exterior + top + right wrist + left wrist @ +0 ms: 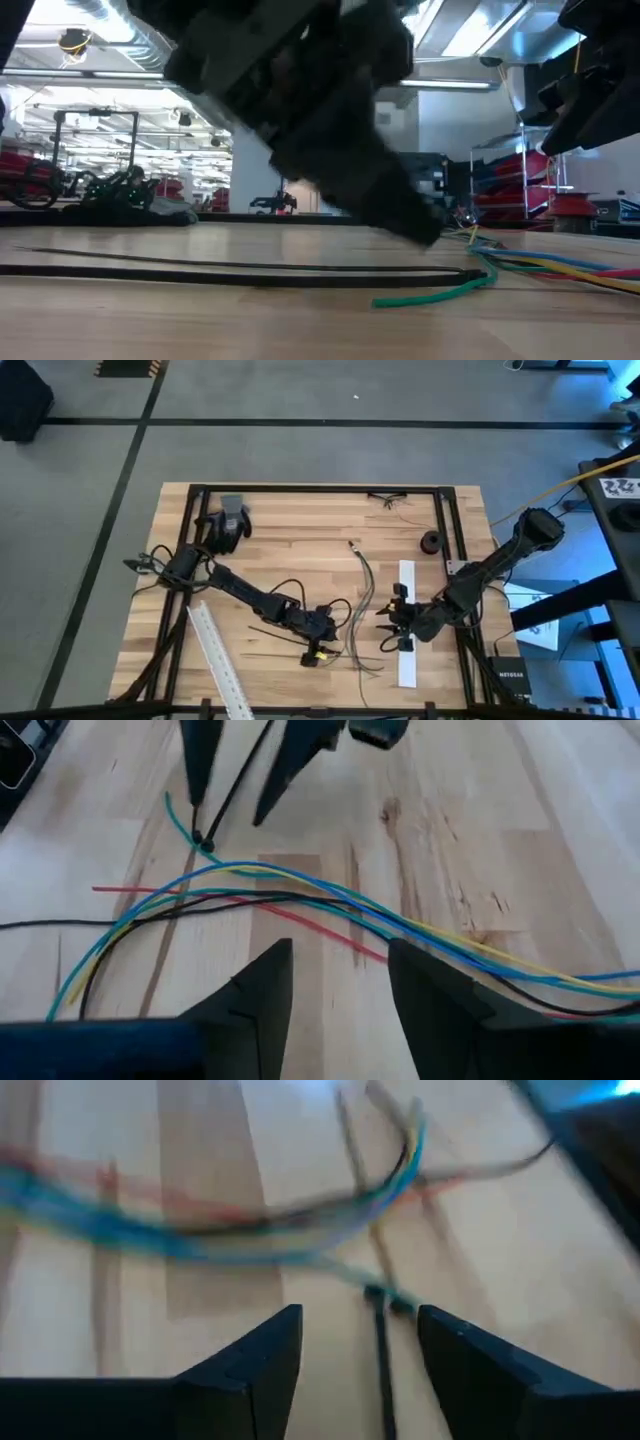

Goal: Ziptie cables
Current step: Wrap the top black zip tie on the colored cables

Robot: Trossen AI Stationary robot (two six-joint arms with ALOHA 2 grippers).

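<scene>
Lay loosely bunched on the wood near the table's near edge, the cables, between the two arms. Hung low just left of them, left gripper, fingers spread apart around a thin black zip tie, probably lining it up. Hovered just right of the bundle, right gripper, fingers apart, holding nothing

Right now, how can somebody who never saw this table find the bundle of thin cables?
Look at the near half of the wooden table, between the left gripper and the right gripper. The cables lie there loosely bunched on the wood. Unlike the white strips nearby, they are thin, curved strands in blue, yellow, red, black and green.
</scene>
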